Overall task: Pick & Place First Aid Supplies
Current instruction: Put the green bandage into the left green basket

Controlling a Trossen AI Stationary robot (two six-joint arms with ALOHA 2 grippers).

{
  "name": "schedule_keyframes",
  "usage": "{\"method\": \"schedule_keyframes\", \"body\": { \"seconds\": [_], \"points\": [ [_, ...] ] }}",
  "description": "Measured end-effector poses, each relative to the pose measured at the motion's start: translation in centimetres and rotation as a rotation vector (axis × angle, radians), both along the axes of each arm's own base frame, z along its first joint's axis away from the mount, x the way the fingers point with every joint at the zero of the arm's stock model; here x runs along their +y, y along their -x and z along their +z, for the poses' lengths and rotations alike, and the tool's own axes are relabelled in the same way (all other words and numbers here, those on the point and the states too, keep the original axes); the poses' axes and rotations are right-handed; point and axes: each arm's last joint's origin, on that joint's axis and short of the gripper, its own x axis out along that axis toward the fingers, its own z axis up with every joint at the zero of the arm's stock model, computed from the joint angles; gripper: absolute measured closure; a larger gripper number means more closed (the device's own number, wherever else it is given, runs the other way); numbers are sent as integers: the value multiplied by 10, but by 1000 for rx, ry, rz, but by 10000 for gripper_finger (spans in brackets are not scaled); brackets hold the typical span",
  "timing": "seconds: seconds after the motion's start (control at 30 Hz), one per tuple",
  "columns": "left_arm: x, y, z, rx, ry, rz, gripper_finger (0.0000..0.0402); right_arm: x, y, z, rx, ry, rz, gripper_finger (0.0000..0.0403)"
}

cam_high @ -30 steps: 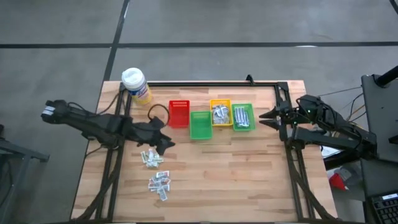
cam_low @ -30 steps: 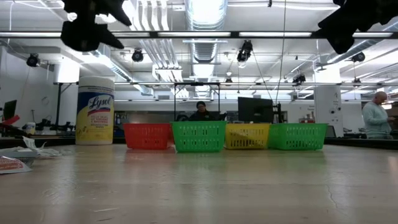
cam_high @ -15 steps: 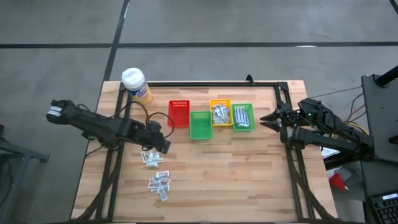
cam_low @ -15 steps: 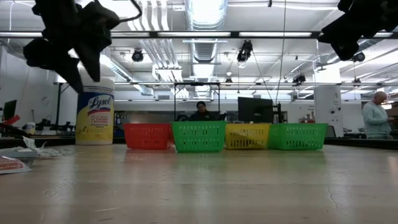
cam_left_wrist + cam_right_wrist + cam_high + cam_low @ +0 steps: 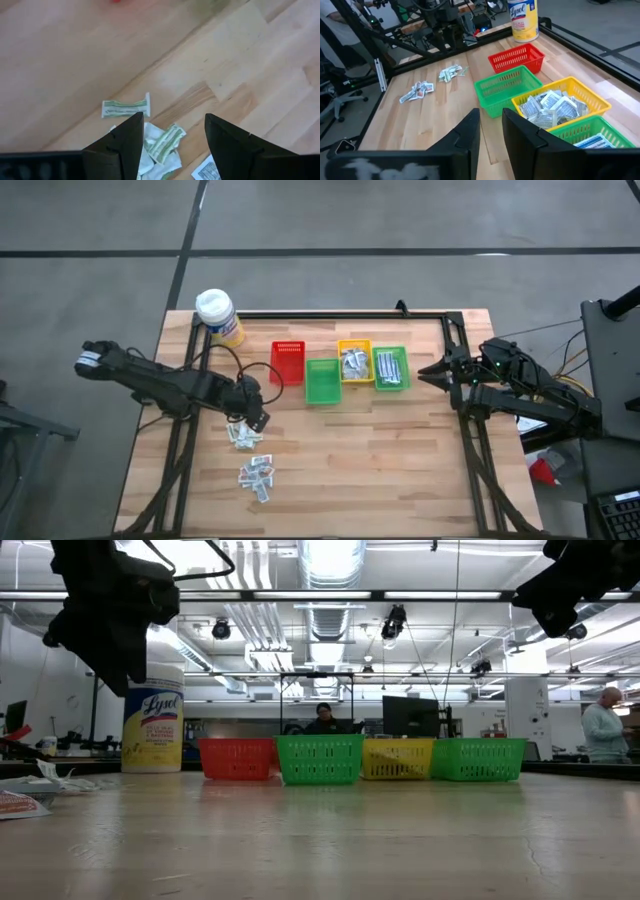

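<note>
From above I see the left pincer (image 5: 256,414) hanging over the left half of the table (image 5: 400,460), its two fingers (image 5: 125,145) half open with nothing between them. Directly beneath and just ahead of it lies the nearer heap of greenish-white sachets (image 5: 243,436); in the left wrist view I look between the fingers onto these same sachets (image 5: 160,147), with one sachet (image 5: 125,106) lying flat a little apart from the heap, and none of them touches the pincer. A second heap of packets (image 5: 256,475) lies on the wood farther toward the table's front edge, near the first heap but separate from it. The right pincer (image 5: 423,371) waits at the table's right edge, beside the far-right green bin (image 5: 391,368); in the right wrist view its fingers (image 5: 520,135) stand with a narrow gap and hold nothing. Four bins stand in a row across the middle: a red bin (image 5: 287,363), a green bin (image 5: 322,381), a yellow bin (image 5: 354,362) holding silvery crinkly wrappers (image 5: 550,106), and the far-right green bin holding white strips with blue stripes (image 5: 597,142). A yellow bottle with a white cap (image 5: 218,315) stands at the far left corner of the table.
</note>
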Motion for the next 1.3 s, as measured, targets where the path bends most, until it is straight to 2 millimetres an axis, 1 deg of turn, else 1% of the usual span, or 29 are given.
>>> {"method": "schedule_keyframes", "body": {
  "seconds": [0.23,0.5,0.67,0.9,1.07,1.2,1.3],
  "points": [
    [2,-5,-9,47,-46,54,197,0,0,0,0,0,0,335],
    [5,-16,-30,182,-71,71,197,0,0,0,-1,-5,-2,325],
    [9,-15,-38,290,-70,86,197,0,0,0,-2,-24,-7,317],
    [18,-15,-40,315,-58,57,197,0,0,0,-2,-24,-8,312],
    [24,-10,-50,354,-14,79,197,0,0,0,-2,-24,-8,319],
    [25,-6,-58,363,-3,81,197,0,0,0,-2,-24,-8,328],
    [25,-5,-60,357,-1,80,197,0,0,0,-2,-24,-8,333]
  ]
}}
